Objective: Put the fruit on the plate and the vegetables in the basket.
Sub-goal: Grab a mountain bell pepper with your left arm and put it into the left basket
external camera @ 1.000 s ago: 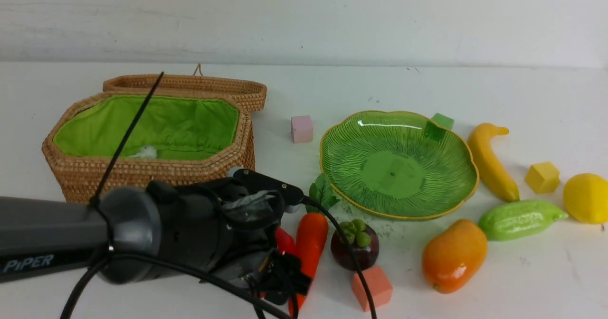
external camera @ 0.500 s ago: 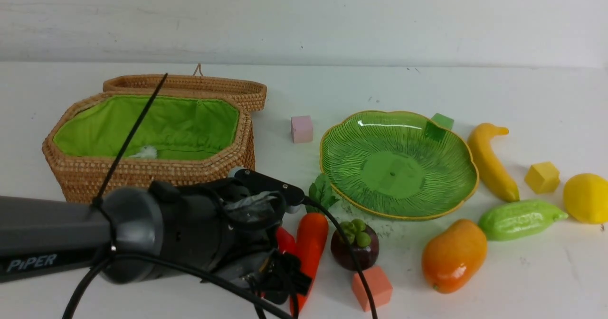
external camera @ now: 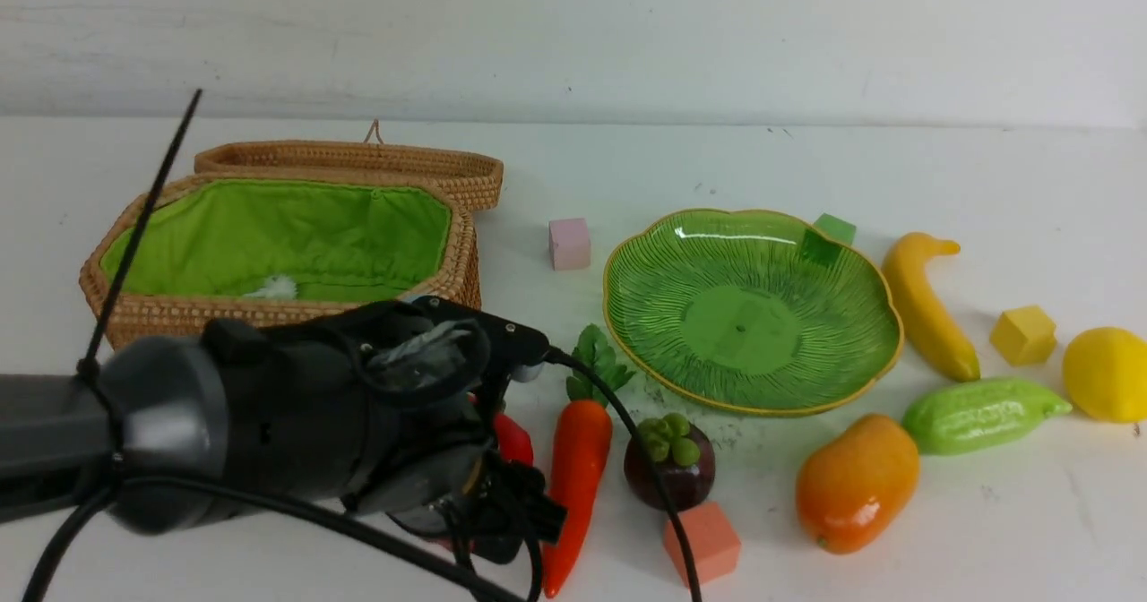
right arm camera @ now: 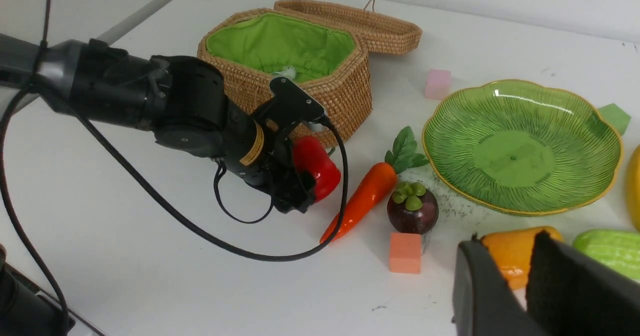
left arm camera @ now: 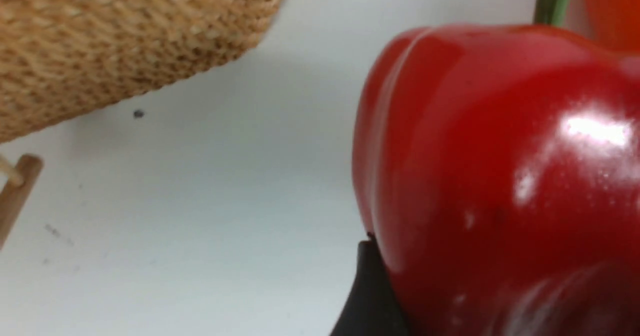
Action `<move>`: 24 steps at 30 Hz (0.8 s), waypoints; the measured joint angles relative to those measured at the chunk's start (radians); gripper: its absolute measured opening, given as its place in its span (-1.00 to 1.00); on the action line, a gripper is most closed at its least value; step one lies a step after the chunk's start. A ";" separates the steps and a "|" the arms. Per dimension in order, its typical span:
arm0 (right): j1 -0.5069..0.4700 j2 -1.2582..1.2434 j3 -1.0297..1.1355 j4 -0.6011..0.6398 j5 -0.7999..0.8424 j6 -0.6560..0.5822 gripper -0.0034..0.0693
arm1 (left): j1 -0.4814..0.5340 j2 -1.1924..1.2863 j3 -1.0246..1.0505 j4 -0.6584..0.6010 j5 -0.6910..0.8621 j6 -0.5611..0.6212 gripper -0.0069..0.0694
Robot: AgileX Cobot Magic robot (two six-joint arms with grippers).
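At your far left the large octagonal tan wicker basket (external camera: 466, 262) with bright green lining stands open, its woven lid (external camera: 358, 159) laid back behind it. Just in front of its near wall your left gripper (external camera: 502, 494) is clamped on the shiny red bell pepper (external camera: 513, 439); the left wrist view shows one dark finger (left arm camera: 370, 296) pressed against the pepper's skin.

Beside the pepper the orange carrot with green leaves (external camera: 578, 468) lies on the white table (external camera: 896, 172). Next come the dark purple mangosteen with its green cap (external camera: 670, 468) and an orange-pink cube (external camera: 702, 544) in front of it. A small pink cube (external camera: 570, 244) sits further back.

The wide leaf-ribbed green plate with the yellow rim (external camera: 753, 315) holds nothing, and a small green cube (external camera: 833, 227) touches its far edge. To its right lie the orange mango (external camera: 858, 481), the long yellow banana (external camera: 927, 306), the light green bumpy gourd (external camera: 981, 414), a small yellow cube (external camera: 1023, 335) and the round yellow lemon (external camera: 1107, 374).

Your right gripper (right arm camera: 529, 256) hangs near the mango, its two dark fingers drawn together with nothing between them.
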 joint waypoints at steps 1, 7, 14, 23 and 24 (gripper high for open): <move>0.000 0.000 0.000 0.000 0.000 0.000 -0.46 | 0.000 -0.015 0.000 -0.029 0.010 0.027 0.59; 0.000 0.000 0.000 0.004 0.000 0.000 -0.46 | -0.001 -0.117 0.000 -0.199 0.086 0.225 0.59; 0.000 0.019 0.001 0.009 -0.018 -0.002 -0.46 | -0.001 -0.342 0.002 -0.318 0.105 0.550 0.59; 0.000 0.029 0.002 0.139 -0.203 -0.199 -0.46 | 0.031 -0.525 0.002 0.025 0.041 0.791 0.59; 0.000 0.030 0.002 0.158 -0.222 -0.223 -0.46 | 0.059 -0.519 0.002 0.104 0.033 0.794 0.59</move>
